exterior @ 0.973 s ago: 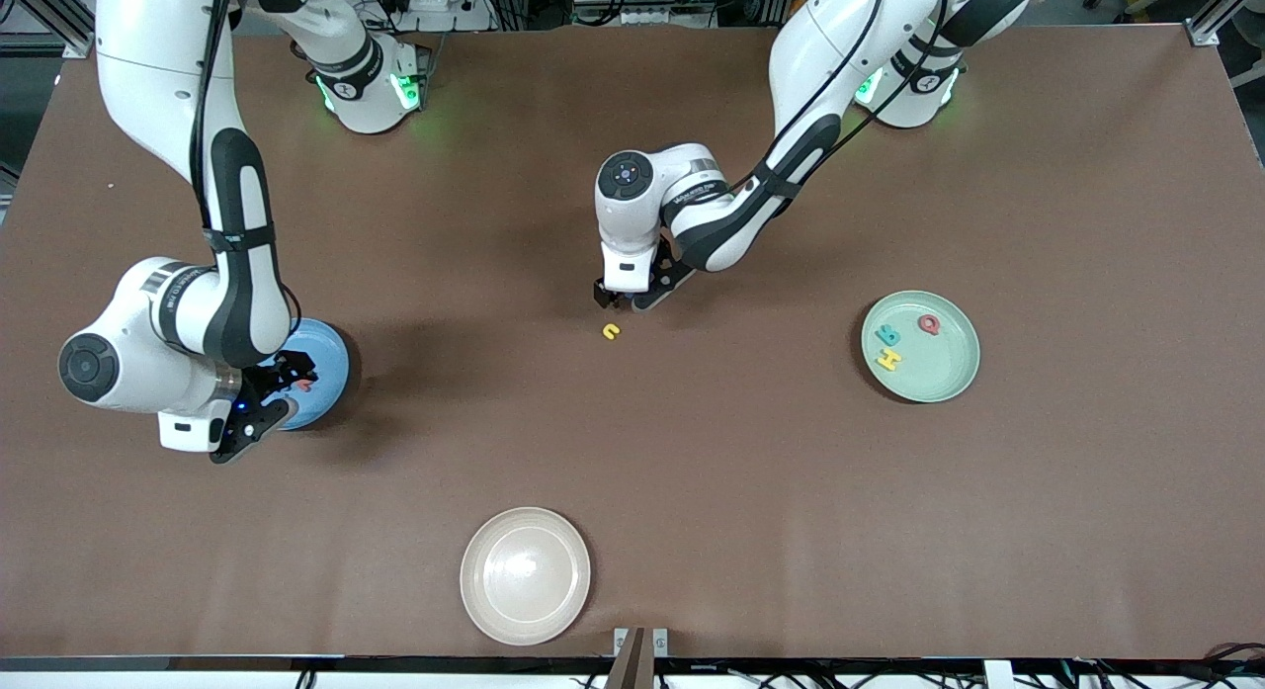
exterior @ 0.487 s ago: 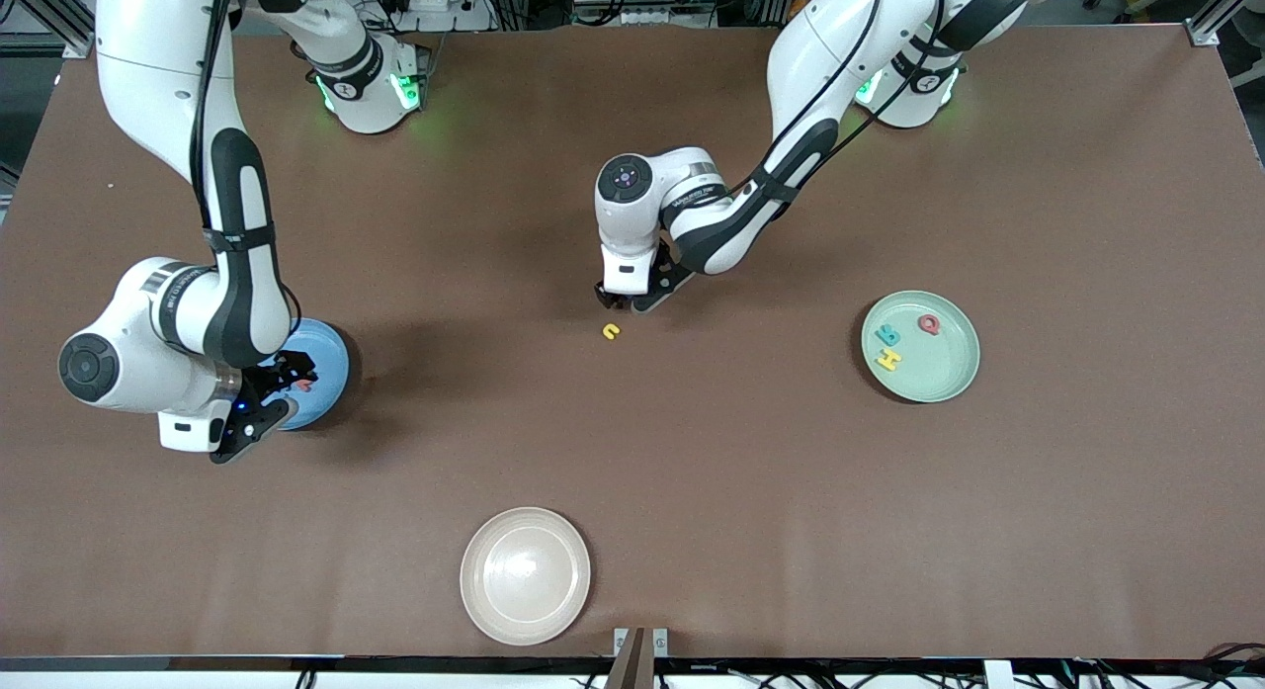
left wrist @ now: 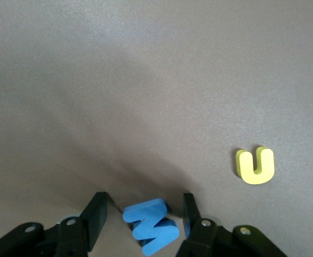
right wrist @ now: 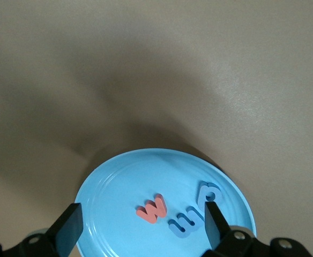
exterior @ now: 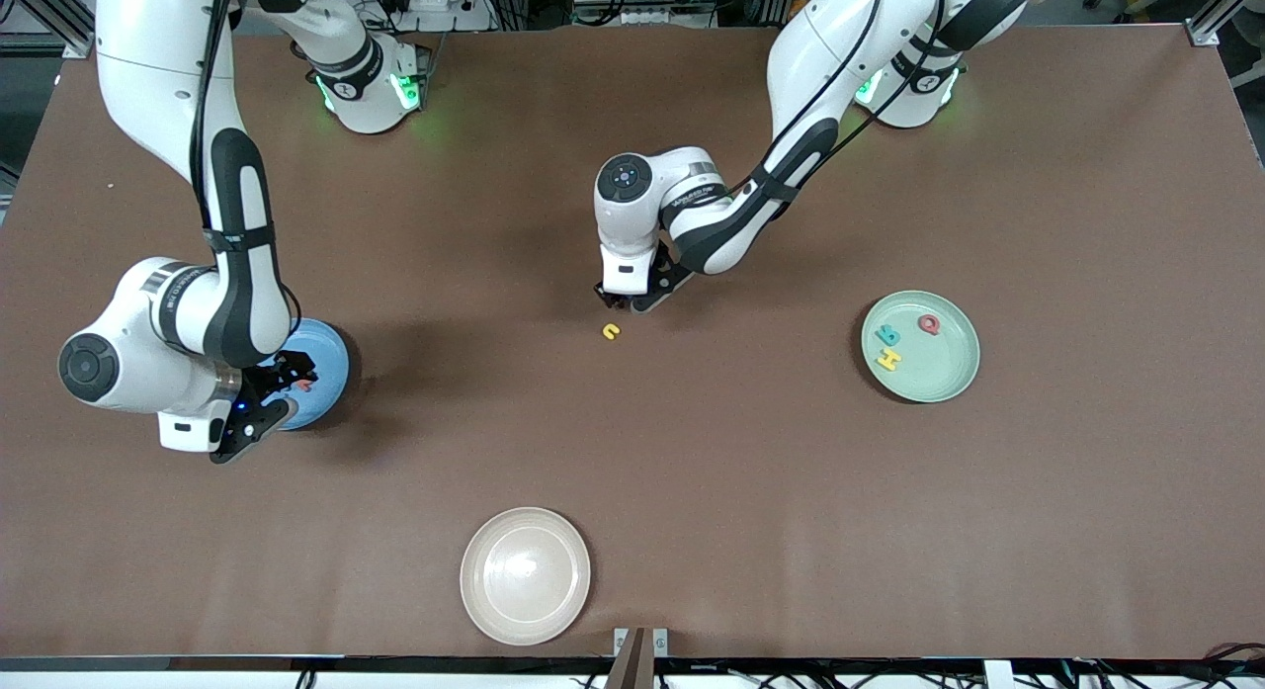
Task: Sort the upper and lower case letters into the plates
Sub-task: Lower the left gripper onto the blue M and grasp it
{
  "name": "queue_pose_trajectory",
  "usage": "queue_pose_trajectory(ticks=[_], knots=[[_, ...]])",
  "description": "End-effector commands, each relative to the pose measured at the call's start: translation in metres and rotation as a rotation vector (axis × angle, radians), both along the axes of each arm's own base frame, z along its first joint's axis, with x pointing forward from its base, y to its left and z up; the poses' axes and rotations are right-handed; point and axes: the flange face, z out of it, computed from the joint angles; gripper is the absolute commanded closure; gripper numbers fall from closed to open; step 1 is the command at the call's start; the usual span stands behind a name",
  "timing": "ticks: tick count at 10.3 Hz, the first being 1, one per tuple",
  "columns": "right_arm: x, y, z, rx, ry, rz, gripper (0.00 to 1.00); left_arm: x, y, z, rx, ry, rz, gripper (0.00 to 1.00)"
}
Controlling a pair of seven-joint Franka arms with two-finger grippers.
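My left gripper is low at the table's middle, open, its fingers astride a blue letter M that lies slightly tilted between them in the left wrist view. A yellow letter u lies on the table just nearer the camera and shows in the left wrist view too. My right gripper hangs open and empty over the blue plate. That plate holds a red w and two blue letters. The mint plate holds a teal R, a red Q and a yellow H.
A cream-beige plate sits empty near the table's front edge. The blue plate is toward the right arm's end, the mint plate toward the left arm's end. The right arm's wrist and gripper hide part of the blue plate.
The left wrist has shifted very slightly over the blue M. The right arm has not moved.
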Motion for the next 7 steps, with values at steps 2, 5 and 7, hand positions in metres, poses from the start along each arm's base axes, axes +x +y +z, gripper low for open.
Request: queue_pose_trajectory(ticks=[2,5,7], knots=[[0.003,-0.001,0.003,-0.012,-0.001,0.006,0.00,0.000,-0.005,-0.007,-0.003,-0.006,0.082,0.39],[0.003,0.003,0.003,-0.013,-0.003,0.008,0.00,0.000,-0.012,-0.005,-0.018,-0.003,0.164,0.39],[0.003,0.003,0.003,-0.015,-0.003,0.009,0.00,0.000,-0.019,-0.003,-0.029,-0.006,0.185,0.39]])
